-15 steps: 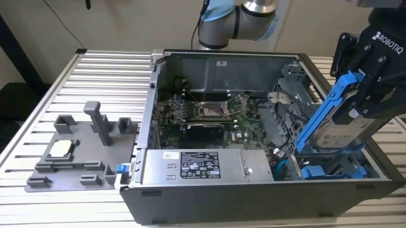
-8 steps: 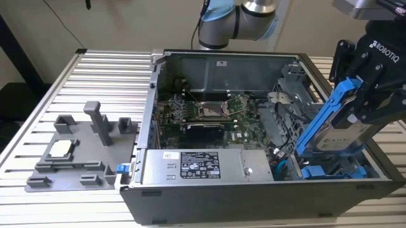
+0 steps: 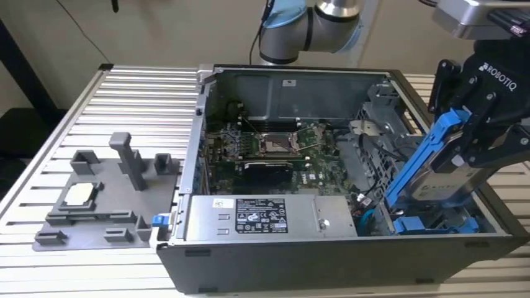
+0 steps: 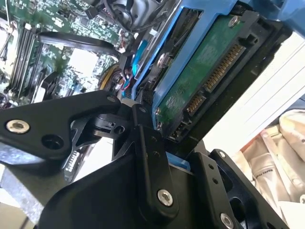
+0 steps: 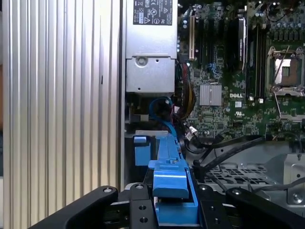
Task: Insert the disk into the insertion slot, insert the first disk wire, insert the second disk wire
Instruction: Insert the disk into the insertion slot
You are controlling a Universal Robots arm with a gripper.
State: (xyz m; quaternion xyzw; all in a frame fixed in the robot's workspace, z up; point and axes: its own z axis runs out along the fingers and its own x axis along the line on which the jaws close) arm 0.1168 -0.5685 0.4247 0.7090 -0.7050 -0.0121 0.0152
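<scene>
A: Item 1, gripper (image 3: 468, 152) (image 5: 174, 210). State?

B: Black two-finger unit on the arm (image 3: 311, 28). Fingers (image 5: 138, 210) pressed in from both sides and clamped on the disk's blue frame. Same grip seen in the second wrist view, w/ a finger (image 4: 148, 157) against the frame edge.

A: Item 2, disk?

B: Disk (image 3: 437, 186) (image 5: 169, 157) (image 4: 205, 81): silver-grey drive in a bright blue frame. Held in the gripper at a slant, upper end between the fingers, lower end pointing down into the case. Second wrist view has the green board side, connectors bare.

A: Item 3, slot?

B: Insertion slot (image 3: 418, 217): narrow bay in the grey drive cage, directly under the gripper, at the disk's lower end. Can't tell if the tip is inside or just at the mouth. Most of the disk's length is up out of the cage, so not seated.

A: Item 4, the rest?

B: Computer case (image 3: 190, 186), lid off, lying on a slatted table (image 3: 124, 93).
Motherboard (image 3: 273, 143) (image 5: 228, 95): beyond the disk's tip, near the gripper.
Power-supply box (image 3: 257, 217) (image 5: 148, 57): silver, labelled, ahead of the gripper past the slot.
Blue cable (image 5: 159, 112): looped between that box and the disk's tip.
Grey fixture (image 3: 99, 198): on the table across the case, well apart from the gripper.
</scene>
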